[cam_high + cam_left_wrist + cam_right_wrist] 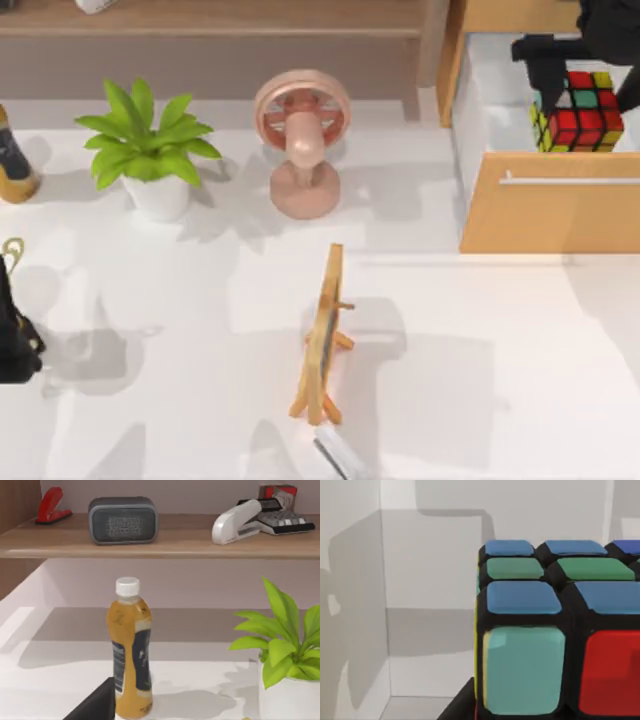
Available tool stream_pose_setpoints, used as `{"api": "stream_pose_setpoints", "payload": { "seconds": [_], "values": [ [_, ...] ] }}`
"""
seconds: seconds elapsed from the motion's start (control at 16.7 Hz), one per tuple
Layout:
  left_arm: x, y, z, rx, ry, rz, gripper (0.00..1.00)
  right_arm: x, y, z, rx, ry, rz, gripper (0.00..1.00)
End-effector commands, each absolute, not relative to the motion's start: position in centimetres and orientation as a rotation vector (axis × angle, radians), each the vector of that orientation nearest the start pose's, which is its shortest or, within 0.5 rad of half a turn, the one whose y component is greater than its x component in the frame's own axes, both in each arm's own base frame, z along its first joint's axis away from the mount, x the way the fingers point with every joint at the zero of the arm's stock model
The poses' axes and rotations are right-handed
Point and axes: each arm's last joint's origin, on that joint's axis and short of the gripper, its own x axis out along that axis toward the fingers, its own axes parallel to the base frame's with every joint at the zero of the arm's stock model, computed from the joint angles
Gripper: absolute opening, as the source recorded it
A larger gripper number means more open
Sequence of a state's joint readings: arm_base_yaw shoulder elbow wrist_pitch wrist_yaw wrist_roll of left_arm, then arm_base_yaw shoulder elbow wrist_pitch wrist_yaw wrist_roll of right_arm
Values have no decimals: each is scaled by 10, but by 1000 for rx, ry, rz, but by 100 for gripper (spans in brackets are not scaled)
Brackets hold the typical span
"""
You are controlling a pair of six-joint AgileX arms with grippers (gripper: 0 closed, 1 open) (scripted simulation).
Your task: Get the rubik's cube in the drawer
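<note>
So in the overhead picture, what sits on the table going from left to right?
Bottle → potted plant → pink fan → small wooden easel → drawer holding the rubik's cube, with the right arm's gripper above it.

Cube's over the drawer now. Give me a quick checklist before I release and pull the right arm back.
1. Drawer pulled open, white interior exposed: ok.
2. Cube inside the drawer's outline, behind the wooden front: ok.
3. Cube resting on the drawer floor: cannot tell; the right wrist view shows it close to the white walls.
4. Right gripper at the cube: ok; finger state: cannot tell.
5. Left arm parked at the table's left edge, away from the drawer: ok.
6. Fan and easel away from the drawer: ok.
</note>
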State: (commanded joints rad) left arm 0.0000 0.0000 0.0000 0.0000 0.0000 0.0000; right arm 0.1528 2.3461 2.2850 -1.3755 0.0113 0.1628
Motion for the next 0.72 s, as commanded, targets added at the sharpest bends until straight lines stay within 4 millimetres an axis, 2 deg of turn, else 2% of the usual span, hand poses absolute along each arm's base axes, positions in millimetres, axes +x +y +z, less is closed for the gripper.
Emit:
{"api": "stream_pose_setpoints", "payload": {
  "seconds": [0.12, 0.24, 0.54, 0.72],
  "values": [
    [106, -1, 160, 0, 0, 0, 100, 473, 71, 208, 14, 1519, 1, 0],
    [106, -1, 160, 0, 0, 0, 100, 477, 69, 193, 15, 1565, -1, 0],
    [106, -1, 160, 0, 0, 0, 100, 477, 68, 191, 15, 1569, -1, 0],
    [106, -1, 160, 0, 0, 0, 100, 477, 68, 191, 15, 1569, -1, 23]
  ]
}}
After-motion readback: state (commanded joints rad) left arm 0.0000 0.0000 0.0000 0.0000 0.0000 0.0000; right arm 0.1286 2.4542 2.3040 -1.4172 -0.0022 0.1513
